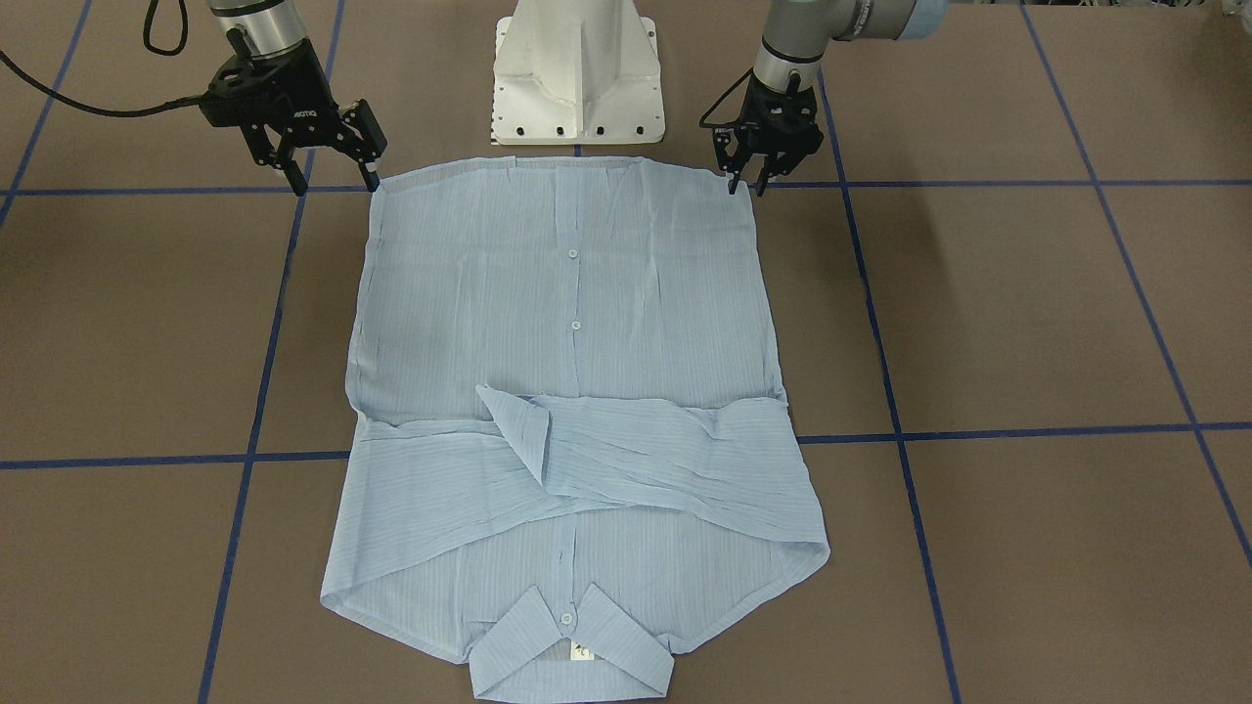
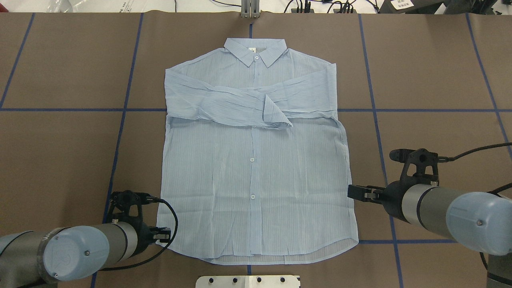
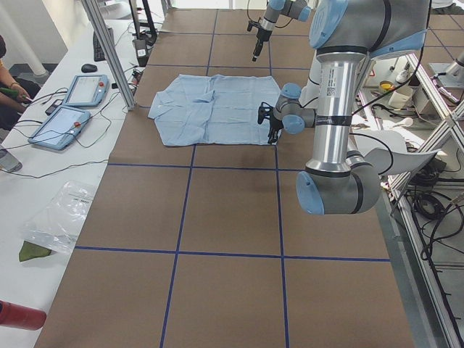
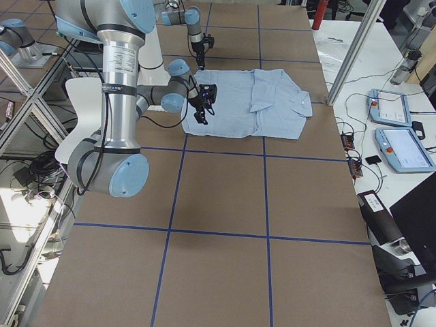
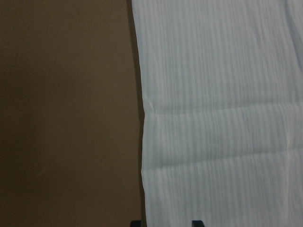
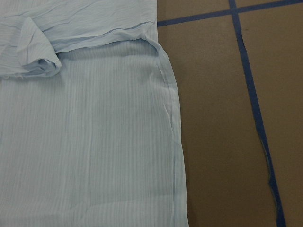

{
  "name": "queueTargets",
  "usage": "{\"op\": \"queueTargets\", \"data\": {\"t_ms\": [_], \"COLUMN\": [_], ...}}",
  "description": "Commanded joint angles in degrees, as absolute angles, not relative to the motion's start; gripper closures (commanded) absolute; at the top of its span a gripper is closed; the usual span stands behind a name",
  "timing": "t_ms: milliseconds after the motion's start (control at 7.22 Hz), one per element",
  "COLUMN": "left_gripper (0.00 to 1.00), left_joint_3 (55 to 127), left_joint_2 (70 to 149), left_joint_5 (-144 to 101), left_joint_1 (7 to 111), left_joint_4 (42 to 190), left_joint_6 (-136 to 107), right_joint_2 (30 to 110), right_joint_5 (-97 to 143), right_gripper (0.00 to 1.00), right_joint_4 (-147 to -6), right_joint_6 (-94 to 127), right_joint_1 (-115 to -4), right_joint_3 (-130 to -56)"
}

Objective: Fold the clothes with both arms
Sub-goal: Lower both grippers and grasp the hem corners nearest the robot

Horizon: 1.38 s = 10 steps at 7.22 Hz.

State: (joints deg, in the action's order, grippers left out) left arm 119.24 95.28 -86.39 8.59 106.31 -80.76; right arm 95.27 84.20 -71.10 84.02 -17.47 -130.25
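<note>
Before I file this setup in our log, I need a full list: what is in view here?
shirt: one, pale blue, flat on the table, sleeves folded across the chest
table: one, brown, under everything
tape lines: several, blue, gridding the table
base: one, white, by the shirt's hem
bench: one, white, beside the table
tablets: two, blue-grey, on the bench
plastic bag: one, clear, on the bench
person: one, partly seen, at the bench
arms: two, grey with light-blue caps
left gripper: black, open, at a hem corner
right gripper: black, open, near the other hem corner
</note>
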Motion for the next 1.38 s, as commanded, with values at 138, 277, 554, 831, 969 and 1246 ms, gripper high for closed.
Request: {"op": "queueTargets", "data": {"t_ms": [138, 277, 554, 831, 969, 1246], "left_gripper": [0.50, 0.50, 0.50, 0.52, 0.55, 0.83], "left_joint_3": [118.39, 118.39, 118.13, 117.69, 117.08, 116.89], "left_joint_2": [95.62, 95.89, 95.98, 96.41, 97.55, 97.91], "left_joint_5": [-86.48, -86.48, -86.66, -86.66, -86.66, -86.66], "left_joint_1": [7.38, 7.30, 6.94, 6.33, 6.24, 6.24], "left_joint_4": [104.68, 104.68, 104.68, 104.76, 104.68, 104.68], "left_joint_6": [-80.77, -80.77, -80.77, -80.77, -80.77, -80.68], "right_joint_2": [95.27, 95.27, 95.27, 95.27, 95.27, 95.27], "right_joint_5": [84.20, 84.20, 84.20, 84.20, 84.11, 84.20], "right_gripper": [0.00, 0.00, 0.00, 0.00, 0.00, 0.00], "right_joint_4": [-71.10, -71.10, -71.10, -71.19, -71.19, -71.19], "right_joint_6": [84.02, 84.02, 84.02, 84.02, 84.02, 84.02], "right_joint_1": [-17.40, -17.40, -17.40, -17.40, -17.40, -17.49], "right_joint_3": [-130.17, -130.17, -130.17, -130.17, -130.17, -130.17]}}
